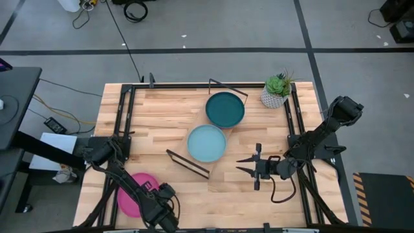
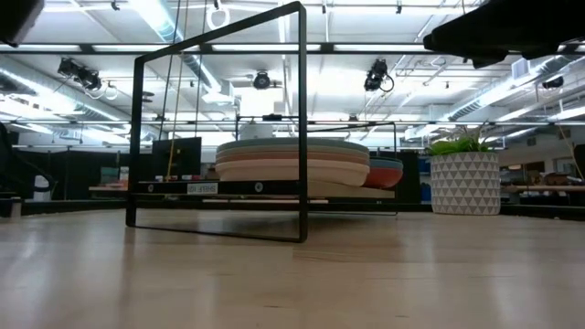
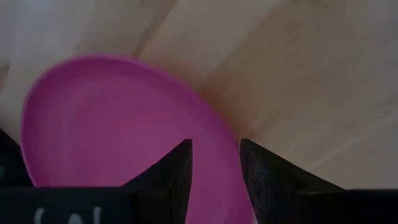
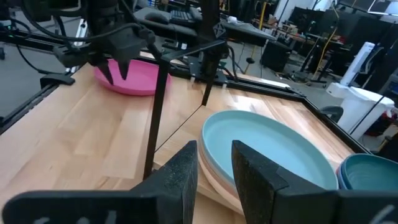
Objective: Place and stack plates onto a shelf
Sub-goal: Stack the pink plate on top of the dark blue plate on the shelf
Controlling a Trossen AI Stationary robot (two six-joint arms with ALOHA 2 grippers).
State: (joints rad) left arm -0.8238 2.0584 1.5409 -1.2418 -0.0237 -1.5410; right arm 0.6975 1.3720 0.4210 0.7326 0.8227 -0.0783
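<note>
The shelf board [image 2: 352,193] stands mid-table, with a black wire frame [image 1: 187,163] at its end. A stack topped by the light blue plate [image 1: 207,143] rests on it, and the dark teal plate [image 1: 225,109] tops a second pile beside it. The pink plate [image 1: 131,193] lies flat on the table near the left near corner. My left gripper [image 1: 165,206] is open at that plate's right edge, with one finger over the plate's inside and one beyond its rim [image 3: 238,149]. My right gripper [image 1: 248,165] is open and hovers level just right of the shelf, pointing at the light blue plate [image 4: 267,146]. My left gripper [image 3: 214,155] comes from above, pointing down, astride the pink plate's rim [image 3: 238,149] on the side toward the table's middle. I cannot tell whether either finger touches the plate, which lies on the table.
A potted plant [image 1: 277,90] in a white patterned pot stands at the far right of the table, to the right of the teal plate. Black rails [image 1: 123,110] run along the table's left, right and far edges. Bare wood lies between the pink plate and the shelf's near wire frame [image 4: 155,106].
</note>
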